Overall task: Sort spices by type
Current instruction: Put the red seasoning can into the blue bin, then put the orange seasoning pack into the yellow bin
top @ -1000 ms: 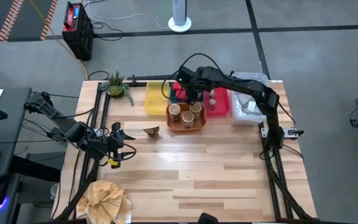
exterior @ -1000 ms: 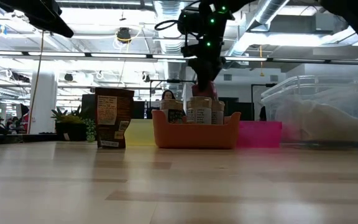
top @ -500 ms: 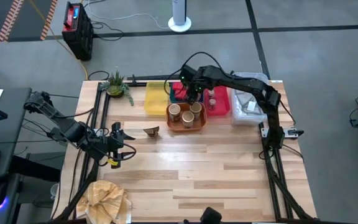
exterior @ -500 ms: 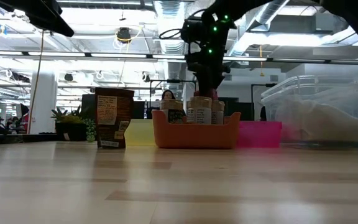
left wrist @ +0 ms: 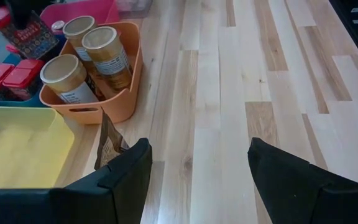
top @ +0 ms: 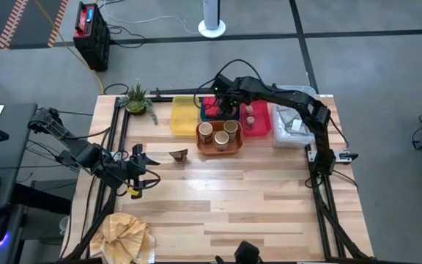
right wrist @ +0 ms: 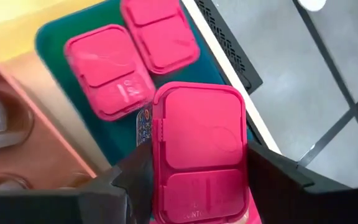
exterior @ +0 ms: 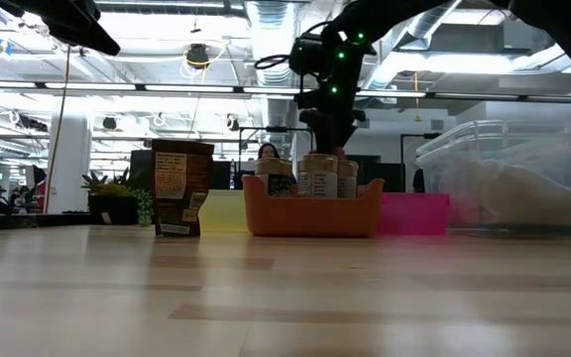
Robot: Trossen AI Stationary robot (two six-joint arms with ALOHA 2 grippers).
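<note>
My right gripper [top: 226, 107] [right wrist: 201, 167] hangs over the blue tray [right wrist: 61, 31] at the far edge, shut on a red boxy tin [right wrist: 201, 124]. Two more red tins [right wrist: 107, 71] [right wrist: 160, 34] stand in that tray. Three tan round jars [top: 222, 134] [left wrist: 73, 78] stand in the orange tray [top: 219, 148]. Tiny shakers [top: 250, 115] sit in the red tray [top: 261, 125]. The dark brown piece [top: 179, 154] [left wrist: 109, 142] rests on the bare wood. My left gripper [top: 143, 173] [left wrist: 197, 168] waits open at the table's left side, just left of that piece. My right gripper pinches the red tin between its two fingers, one finger [right wrist: 132, 180] on each long side, just below the lid's rim [right wrist: 161, 155]. The fingers come from above, pointing down. The tin stays upright, lid up, over the blue tray; its base is hidden.
A yellow tray [top: 184, 116] sits left of the blue one, a clear plastic bin [top: 291, 126] at the far right. A potted plant [top: 138, 99] stands at the far left corner, a tan cloth [top: 127, 235] at the near left. The wood nearer me is bare.
My right gripper, still shut on the red tin, has shifted slightly toward the far edge and sunk behind the jars in the low view. The left arm has kept still.
</note>
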